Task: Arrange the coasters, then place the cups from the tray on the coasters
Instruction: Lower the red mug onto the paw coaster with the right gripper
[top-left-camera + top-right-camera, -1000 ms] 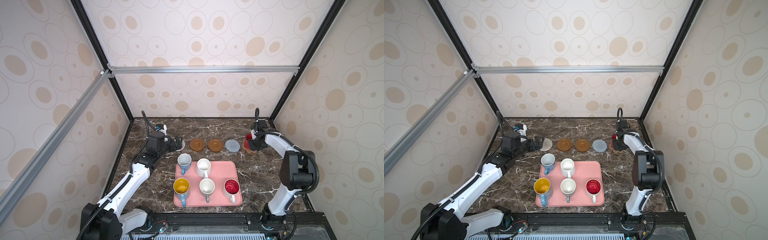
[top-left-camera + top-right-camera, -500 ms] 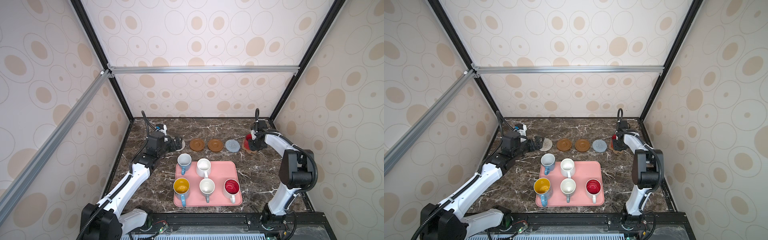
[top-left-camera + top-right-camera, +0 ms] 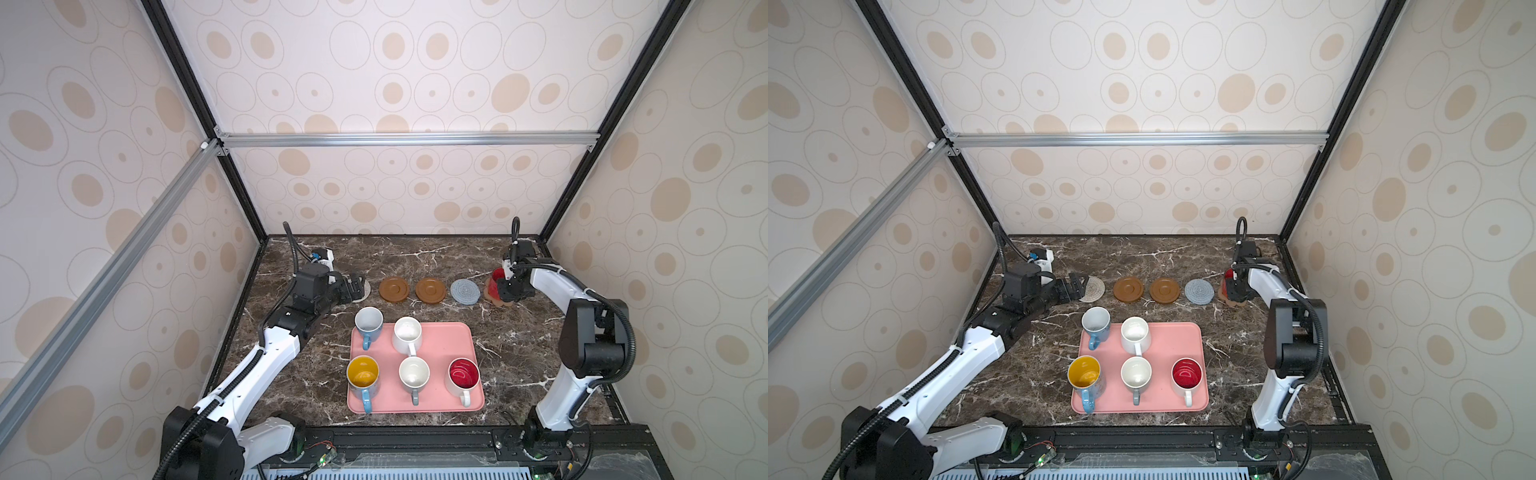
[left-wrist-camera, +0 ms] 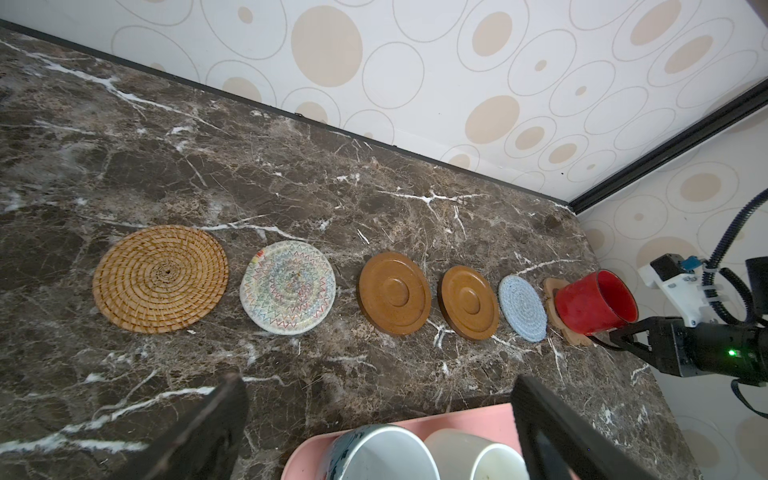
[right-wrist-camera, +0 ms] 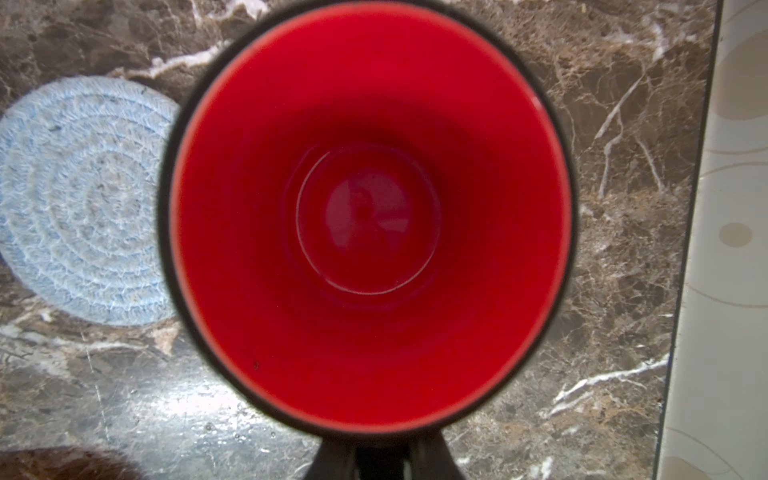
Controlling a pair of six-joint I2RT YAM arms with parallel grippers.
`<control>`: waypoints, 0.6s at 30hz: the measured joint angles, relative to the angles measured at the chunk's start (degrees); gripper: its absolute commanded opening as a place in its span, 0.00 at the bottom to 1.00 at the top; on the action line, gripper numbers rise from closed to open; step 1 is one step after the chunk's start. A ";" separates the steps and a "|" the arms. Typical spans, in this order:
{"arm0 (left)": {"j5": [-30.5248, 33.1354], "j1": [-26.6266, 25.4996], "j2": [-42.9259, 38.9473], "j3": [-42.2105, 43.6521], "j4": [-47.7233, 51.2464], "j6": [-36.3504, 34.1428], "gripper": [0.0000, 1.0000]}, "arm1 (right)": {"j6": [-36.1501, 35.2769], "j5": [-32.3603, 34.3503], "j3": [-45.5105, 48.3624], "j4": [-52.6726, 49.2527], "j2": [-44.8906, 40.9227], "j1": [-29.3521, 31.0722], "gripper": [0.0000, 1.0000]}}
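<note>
Beyond the tray's [image 3: 444, 345] far right corner nothing has moved: the right end effector [image 4: 615, 338] stays closed on the red mug [image 4: 590, 301] at the paw coaster [image 4: 555, 289], so this first placement awaits release, while the left end effector [image 3: 356, 287] hangs open beyond the far left corner.

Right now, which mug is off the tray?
The all-red mug, at the paw-shaped coaster on the row's right end, in the right gripper. The other five mugs stand on the pink tray.
</note>
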State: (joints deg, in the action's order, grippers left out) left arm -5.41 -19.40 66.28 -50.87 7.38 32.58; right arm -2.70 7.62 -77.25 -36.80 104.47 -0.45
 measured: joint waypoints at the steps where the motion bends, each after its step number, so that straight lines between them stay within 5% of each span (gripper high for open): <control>1: 0.00 0.00 0.00 0.00 0.00 0.00 1.00 | 0.07 0.00 0.00 0.02 0.02 0.00 0.19; 18: -0.02 0.00 -0.04 0.00 0.00 0.13 1.00 | 0.33 1.09 0.00 0.83 0.00 -0.39 0.32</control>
State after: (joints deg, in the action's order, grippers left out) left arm -5.43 -19.40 66.24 -50.87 7.38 32.71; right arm -2.37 8.71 -77.25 -35.97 104.47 -0.84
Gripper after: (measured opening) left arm 0.998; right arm 0.321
